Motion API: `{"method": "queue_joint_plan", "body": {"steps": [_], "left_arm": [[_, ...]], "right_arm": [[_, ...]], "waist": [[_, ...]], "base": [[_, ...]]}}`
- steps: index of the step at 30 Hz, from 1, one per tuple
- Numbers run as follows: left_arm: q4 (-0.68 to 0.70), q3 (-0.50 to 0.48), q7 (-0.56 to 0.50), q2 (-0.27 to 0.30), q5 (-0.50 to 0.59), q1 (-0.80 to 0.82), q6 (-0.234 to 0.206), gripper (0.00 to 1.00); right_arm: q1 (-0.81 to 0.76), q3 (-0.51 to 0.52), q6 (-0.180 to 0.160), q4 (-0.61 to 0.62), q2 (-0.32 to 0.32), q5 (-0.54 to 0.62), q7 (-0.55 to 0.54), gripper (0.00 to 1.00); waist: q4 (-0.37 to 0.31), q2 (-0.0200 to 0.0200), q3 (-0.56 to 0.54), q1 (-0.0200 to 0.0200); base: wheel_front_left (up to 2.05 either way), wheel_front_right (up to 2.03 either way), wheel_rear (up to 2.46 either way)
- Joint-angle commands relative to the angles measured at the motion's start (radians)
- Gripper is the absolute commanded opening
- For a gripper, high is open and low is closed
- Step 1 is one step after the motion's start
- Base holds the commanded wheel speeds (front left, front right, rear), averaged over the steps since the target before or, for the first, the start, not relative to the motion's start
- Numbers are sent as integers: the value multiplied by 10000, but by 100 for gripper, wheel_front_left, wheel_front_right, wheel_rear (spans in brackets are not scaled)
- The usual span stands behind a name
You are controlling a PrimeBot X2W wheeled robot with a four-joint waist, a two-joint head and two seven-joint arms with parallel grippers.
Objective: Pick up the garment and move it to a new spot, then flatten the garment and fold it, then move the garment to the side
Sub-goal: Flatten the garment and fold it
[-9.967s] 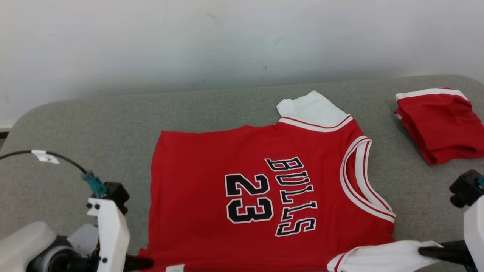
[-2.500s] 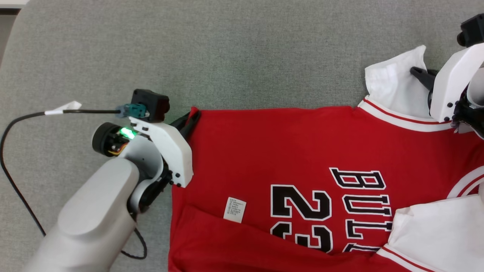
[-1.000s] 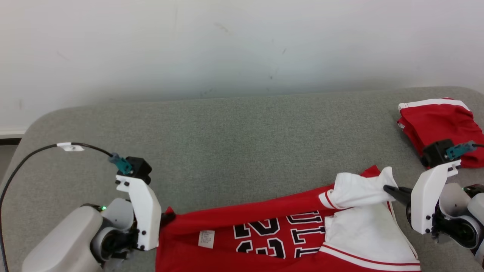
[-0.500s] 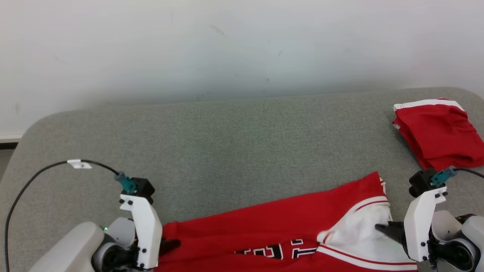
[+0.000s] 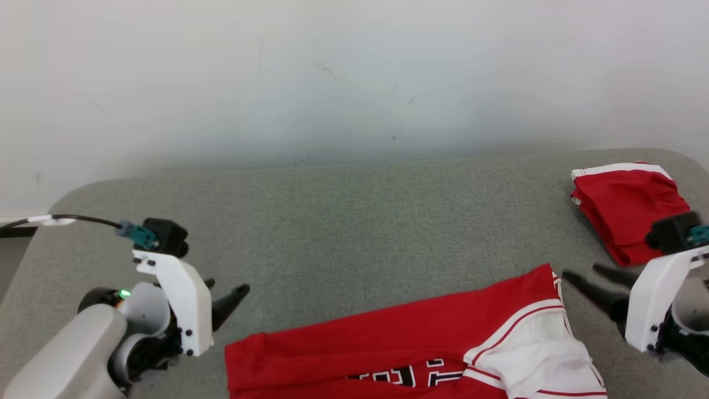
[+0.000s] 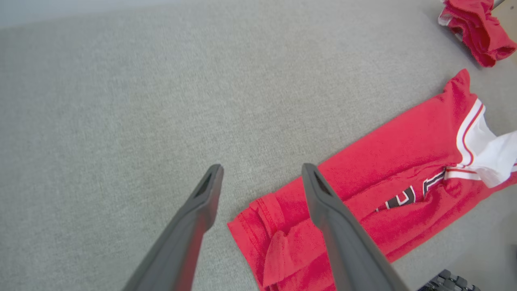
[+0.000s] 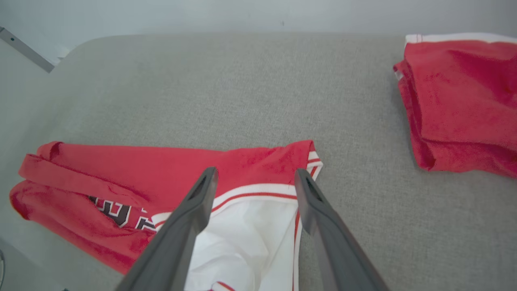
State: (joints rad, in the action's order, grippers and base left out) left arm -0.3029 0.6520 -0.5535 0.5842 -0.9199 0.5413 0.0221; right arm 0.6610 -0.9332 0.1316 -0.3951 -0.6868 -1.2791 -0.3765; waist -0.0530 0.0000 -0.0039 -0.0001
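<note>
The garment (image 5: pixel 399 349), a red jersey with white trim and black lettering, lies folded lengthwise at the near edge of the grey table (image 5: pixel 354 221). My left gripper (image 5: pixel 227 286) hangs open just left of and above the garment's hem corner, holding nothing. In the left wrist view the open left gripper (image 6: pixel 261 167) hovers over the garment's (image 6: pixel 383 161) red corner. My right gripper (image 5: pixel 581 271) stands open just right of the shoulder end. In the right wrist view the right gripper (image 7: pixel 255 171) is open above the garment's (image 7: pixel 161 169) white-trimmed edge, apart from the cloth.
A second red piece of clothing (image 5: pixel 626 210) lies folded at the table's far right, close behind my right wrist. A black cable (image 5: pixel 72 220) runs to my left wrist. A pale wall stands behind the table. Bare grey table surface stretches beyond the garment.
Both grippers have opened and let go of the garment's folded-over edge, which now lies flat. Both have drawn back slightly outward from the cloth.
</note>
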Motion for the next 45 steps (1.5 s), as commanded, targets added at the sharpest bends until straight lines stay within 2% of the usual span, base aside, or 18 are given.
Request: {"method": "queue_joint_plan", "body": {"steps": [1,10,16,22,28,33,36,40,45], "left_arm": [[105,-91,291,67,217,-39,-102,100],[1045,-879,3317,117,1304,-793,-1306,100],[1589,-1440,5420,-107,1791,-1570,-2096,100],[2036,-1729,6952,-370,2044,-2530,-2662,100],[2133,-1853,7899,-655,2400,-3353,-3088,100],[2327,-2331,8175,-1015,2829,-4038,-3301,100],[2869,-3027,8180,-1508,3469,-4617,-3382,100],[3164,-3745,8177,-2206,4206,-5421,-3125,100],[3092,-4264,8178,-2995,4867,-5767,-2527,100]], "right_arm": [[-165,208,-21,23,-58,151,384,100],[-714,1910,-21,347,326,1694,3660,100],[-1575,3465,-21,314,770,2913,5375,100],[-2865,5214,-21,610,1540,4008,5989,100],[-4390,6900,-21,1144,2633,5269,6223,100],[-5402,7767,-21,1494,3441,6282,6243,100],[-5786,8152,-21,1525,3958,6565,6208,100],[-6094,8457,-21,1444,4493,6948,6167,100],[-6092,8522,-21,1306,4720,7446,6115,100]], "waist": [[1,0,-26,1],[24,0,-193,1],[66,0,-270,1],[63,0,-295,1],[42,0,-301,1],[-45,0,-236,1],[-91,0,-161,1],[-105,0,-95,1],[-8,0,-45,1]], "base": [[0,0,0],[0,0,0],[0,0,0],[0,0,0],[0,0,0],[0,0,0],[0,0,0],[0,0,0],[0,0,0]]}}
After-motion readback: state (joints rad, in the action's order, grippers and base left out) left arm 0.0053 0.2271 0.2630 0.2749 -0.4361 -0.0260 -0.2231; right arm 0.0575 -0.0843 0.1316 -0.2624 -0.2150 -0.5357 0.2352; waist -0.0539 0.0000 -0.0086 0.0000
